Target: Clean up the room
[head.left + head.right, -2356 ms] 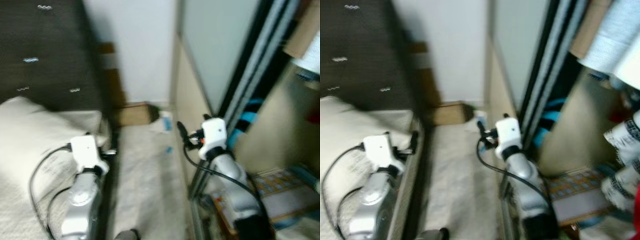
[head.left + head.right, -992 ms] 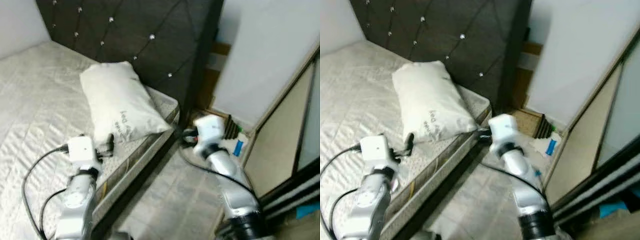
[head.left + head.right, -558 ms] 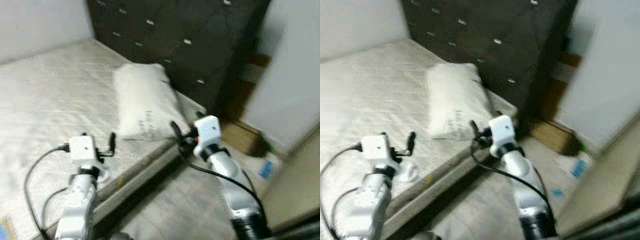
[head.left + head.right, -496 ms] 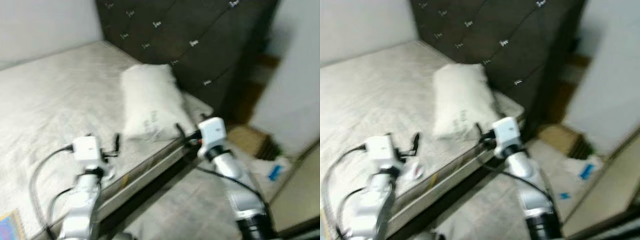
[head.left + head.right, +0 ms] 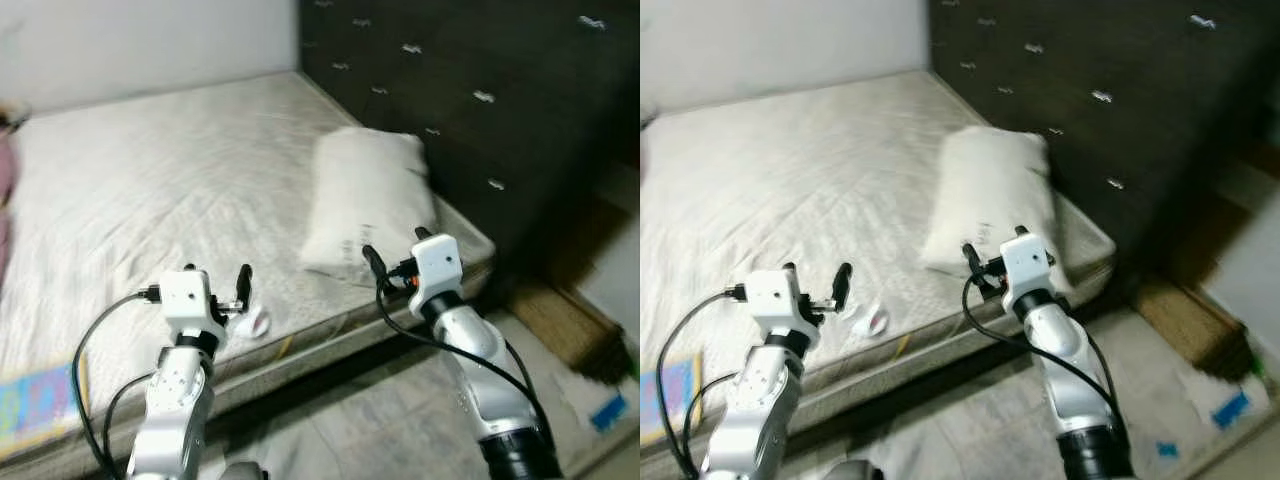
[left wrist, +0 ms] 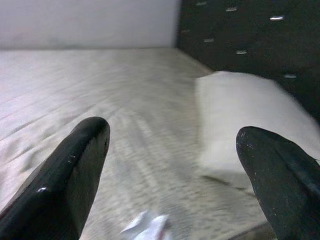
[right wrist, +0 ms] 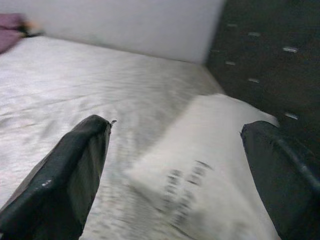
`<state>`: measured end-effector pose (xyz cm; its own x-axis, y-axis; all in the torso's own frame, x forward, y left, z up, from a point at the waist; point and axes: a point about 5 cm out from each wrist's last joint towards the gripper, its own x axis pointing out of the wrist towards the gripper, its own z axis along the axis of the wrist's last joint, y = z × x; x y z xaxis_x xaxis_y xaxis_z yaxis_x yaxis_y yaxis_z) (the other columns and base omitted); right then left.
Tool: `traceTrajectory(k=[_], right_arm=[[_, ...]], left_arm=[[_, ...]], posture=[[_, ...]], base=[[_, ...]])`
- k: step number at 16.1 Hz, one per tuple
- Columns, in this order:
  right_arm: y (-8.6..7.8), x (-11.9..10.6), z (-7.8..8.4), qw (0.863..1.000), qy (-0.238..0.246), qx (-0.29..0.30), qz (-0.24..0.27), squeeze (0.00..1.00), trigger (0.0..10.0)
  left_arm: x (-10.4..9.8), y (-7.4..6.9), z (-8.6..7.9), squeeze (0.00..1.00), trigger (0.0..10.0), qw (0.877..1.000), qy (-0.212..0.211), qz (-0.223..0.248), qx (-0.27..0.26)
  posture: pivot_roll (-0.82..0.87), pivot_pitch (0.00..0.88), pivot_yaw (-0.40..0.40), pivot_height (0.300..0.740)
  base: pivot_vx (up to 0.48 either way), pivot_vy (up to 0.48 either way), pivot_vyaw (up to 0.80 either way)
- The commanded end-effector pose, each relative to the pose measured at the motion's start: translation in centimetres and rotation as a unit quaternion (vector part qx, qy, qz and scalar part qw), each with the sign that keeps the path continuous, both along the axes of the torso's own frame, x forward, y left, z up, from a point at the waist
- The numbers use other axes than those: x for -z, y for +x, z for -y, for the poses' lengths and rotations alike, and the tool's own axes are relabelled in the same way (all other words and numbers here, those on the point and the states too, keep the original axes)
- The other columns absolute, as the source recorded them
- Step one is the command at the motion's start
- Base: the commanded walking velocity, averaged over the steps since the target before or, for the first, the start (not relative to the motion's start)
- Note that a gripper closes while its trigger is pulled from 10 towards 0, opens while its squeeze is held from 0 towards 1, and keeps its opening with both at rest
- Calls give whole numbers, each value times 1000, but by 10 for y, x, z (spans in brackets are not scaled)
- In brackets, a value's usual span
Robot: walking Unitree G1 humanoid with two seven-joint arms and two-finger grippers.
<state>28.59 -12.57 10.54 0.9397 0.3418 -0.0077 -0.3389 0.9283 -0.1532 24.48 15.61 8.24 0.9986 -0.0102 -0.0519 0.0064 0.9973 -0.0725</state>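
1. Here, left pincer (image 5: pixel 215 285) spread, empty, over bed (image 5: pixel 150 180) edge.
2. Right pincer (image 5: pixel 392 256) spread, empty, nr pillow (image 5: pixel 368 200).
3. Wrapper (image 5: pixel 254 323) on mattress, just beside left pincer.

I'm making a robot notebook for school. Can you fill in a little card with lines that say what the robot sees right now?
place: bedroom, beside a bare mattress
headboard: dark, tufted headboard
pillow: white pillow lying on the mattress near the headboard
litter: small white scrap near the mattress edge
book: colourful flat thing at the mattress corner
left tool: left tool open, above the mattress edge
right tool: right tool open, facing the pillow
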Motion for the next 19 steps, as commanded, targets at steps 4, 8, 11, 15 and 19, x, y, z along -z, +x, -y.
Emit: traceTrajectory(k=[4,8,11,15,19], right_arm=[[1,-5,-6,1000,3,-10,11,0,10000],[2,-6,-6,1000,3,-10,11,0,10000],[2,-7,-6,1000,16,-8,12,0,10000],[3,-8,-6,1000,15,-7,14,0,10000],[2,-7,-7,1000,14,-10,14,0,10000]], left_arm=[[-2,2,-4,0,10000,1000,5,4,-9],[-2,3,-4,0,10000,1000,4,4,-8],[-2,3,-4,0,10000,1000,2,5,-8],[-5,4,-2,0,10000,1000,1,16,3],[-5,3,-1,0,10000,1000,-1,16,5]], posture=[[-17,0,-37,740],[-18,0,-39,740],[-18,0,-40,740],[-18,0,-39,740],[-15,0,-41,740]], base=[[0,0,800],[0,0,800],[0,0,458],[0,0,0],[0,0,0]])
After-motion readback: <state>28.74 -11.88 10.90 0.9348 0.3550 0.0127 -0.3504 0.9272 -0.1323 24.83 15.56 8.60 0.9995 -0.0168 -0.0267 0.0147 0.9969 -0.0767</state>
